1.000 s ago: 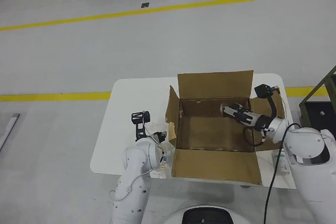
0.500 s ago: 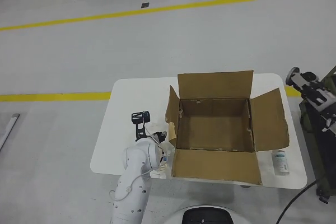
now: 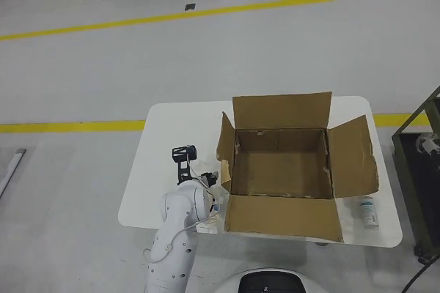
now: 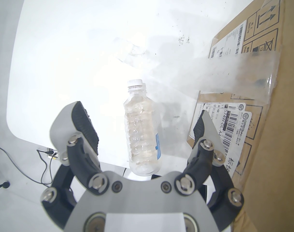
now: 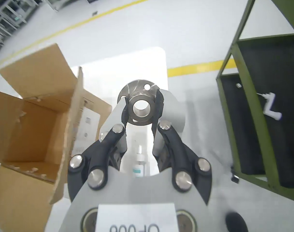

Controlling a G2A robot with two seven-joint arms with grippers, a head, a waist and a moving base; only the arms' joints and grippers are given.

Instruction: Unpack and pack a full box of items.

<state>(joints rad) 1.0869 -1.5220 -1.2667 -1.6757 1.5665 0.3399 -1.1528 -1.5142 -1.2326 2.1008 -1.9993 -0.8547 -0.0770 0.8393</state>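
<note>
- Grey shop floor [image 3: 95, 66] w/ yellow lines surrounds a white round-cornered table [image 3: 161, 146]. On it sits an open brown cardboard box [image 3: 282, 172], flaps out, its inside bare in the top view.
- The right gripper [image 5: 141, 105] pinches a grey metal flanged bushing [image 5: 133, 92] by its hub, w/ both pads tight on it. It hangs clear of the box, near a green metal rack [image 5: 247, 131] w/ black shelves.
- The left gripper [image 4: 142, 115] is spread wide over a clear ribbed plastic bottle [image 4: 142, 131] that lies on the table just beside the box wall. No contact seen.
- Step in hand, as I judge it: unpack phase, w/ the bushing headed for the rack.
- To do it well:
  - Hold the pinch firm, since the part looks heavy & smooth and slip is the main risk.
  - Carry it over the green rail, not into it.
  - Lower it onto a black shelf before letting go, away from the white Z-shaped piece [image 5: 270, 107] lying there.
- For the clear bottle: centre the fingers across the body, not the cap. Thin plastic will probably buckle, so squeeze gently.
- Views:
  - The top view gives the box interior & table layout, incl. 1 small white bottle [image 3: 367, 211] lying off the box's right flap.
  - The right wrist view adds the grip on the hub & the rack shelf detail, too fine for the top view.
  - The left wrist view adds the gap btw. pads and clear bottle.
</note>
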